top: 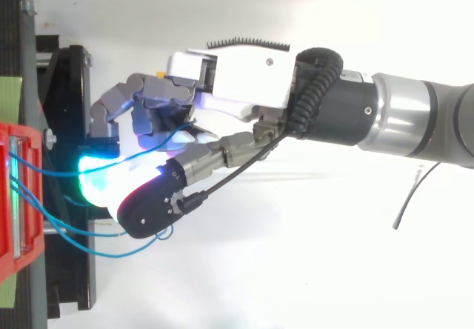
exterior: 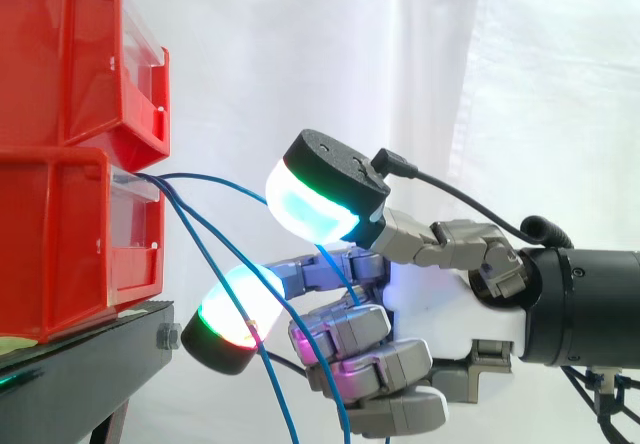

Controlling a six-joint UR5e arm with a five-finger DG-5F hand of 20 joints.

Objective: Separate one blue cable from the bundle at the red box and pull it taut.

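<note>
White curtain [exterior: 500, 64] backs a test rig where a grey-and-black arm [top: 415, 118] comes in level from the right toward two red bins [exterior: 60, 234]. They are stacked one on the other at the left edge, on a black bench [exterior: 80, 364]. Clear panels close the bins on the side facing the arm.

At the arm's end the robot hand [exterior: 440, 314], white at the palm, sits just right of the bins and about level with the bench top. It is apart from both in the side view. From above it overlaps the bench's edge, its bin-facing end lit cyan, green and magenta. Whether the robot hand grips any cable cannot be told, since the blue lines pass in among its parts and are hidden there.

Several thin blue cables [exterior: 172, 180] leave the bins at the seam where the upper one rests on the lower, on the front facing the arm. The upper cable [exterior: 225, 181] arcs almost level to the right and goes out of sight behind the robot hand. Two more fall steeply to the right, cross in front of the robot hand and run off the bottom edge of the side view. From above, one cable runs from the bins across to the robot hand, while others sag in loops just beside it. All hang in slack curves.

A small bolt [exterior: 168, 336] sticks out of the bench's edge below the lower bin.
</note>
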